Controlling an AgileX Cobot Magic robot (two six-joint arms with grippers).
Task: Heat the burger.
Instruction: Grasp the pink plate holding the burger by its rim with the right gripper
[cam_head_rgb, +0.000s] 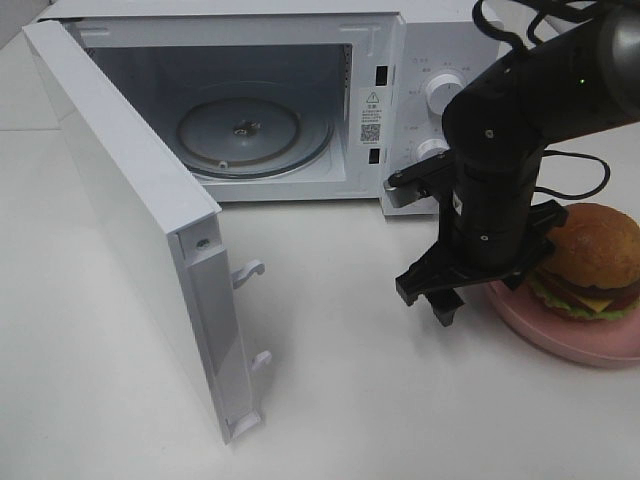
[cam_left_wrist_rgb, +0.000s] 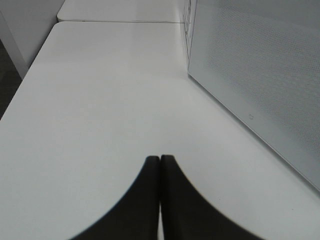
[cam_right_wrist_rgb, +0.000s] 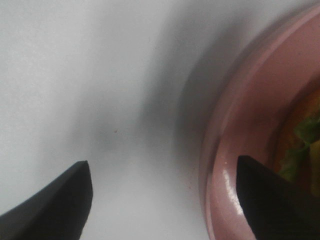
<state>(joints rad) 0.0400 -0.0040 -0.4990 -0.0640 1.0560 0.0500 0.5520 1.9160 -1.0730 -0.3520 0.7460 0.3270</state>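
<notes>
One microwave (cam_head_rgb: 412, 115), one burger (cam_head_rgb: 598, 262), one plate (cam_head_rgb: 568, 340)

We look over a smooth white table (cam_head_rgb: 350, 410) under soft, even light, a second white tabletop (cam_left_wrist_rgb: 120, 10) butting against it and dark floor (cam_left_wrist_rgb: 10, 80) alongside.

Right arm (cam_head_rgb: 520, 120): glossy black rounded casing, small green light (cam_head_rgb: 581, 80), grey wrist bracket (cam_head_rgb: 412, 186), looping black cables (cam_head_rgb: 545, 10). Right fingers (cam_right_wrist_rgb: 55, 202): black, tapered. Left fingers (cam_left_wrist_rgb: 142, 205): black, curved, tapering to points.
</notes>
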